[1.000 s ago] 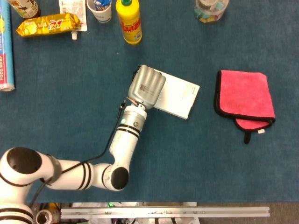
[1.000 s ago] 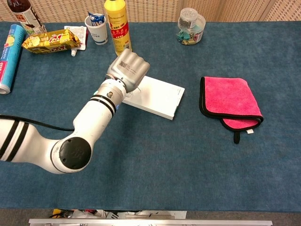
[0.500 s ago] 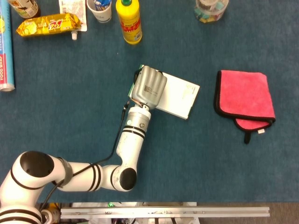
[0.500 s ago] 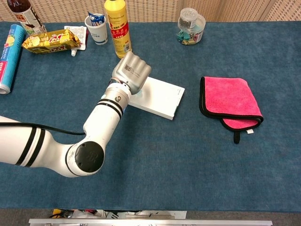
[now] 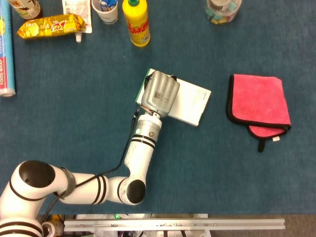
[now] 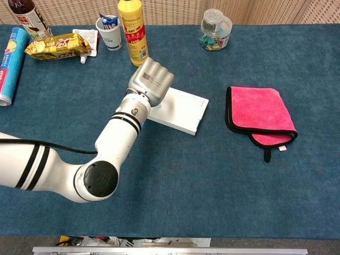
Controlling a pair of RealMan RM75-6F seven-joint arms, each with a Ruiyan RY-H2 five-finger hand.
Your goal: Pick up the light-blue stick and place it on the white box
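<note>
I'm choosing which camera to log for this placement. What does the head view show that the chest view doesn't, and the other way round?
Only the head view shows the metal rail at the table's near edge in full. Only the chest view shows the wooden wall behind the table and the whole clear jar. Both show the left hand over the white box, the pink cloth and the yellow bottle. Neither shows the light-blue stick or the right hand.

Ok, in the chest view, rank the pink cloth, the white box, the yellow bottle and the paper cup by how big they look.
1. pink cloth
2. white box, though the left robot hand covers part of the box.
3. yellow bottle
4. paper cup

The bottle and cup stand farther from the camera.
</note>
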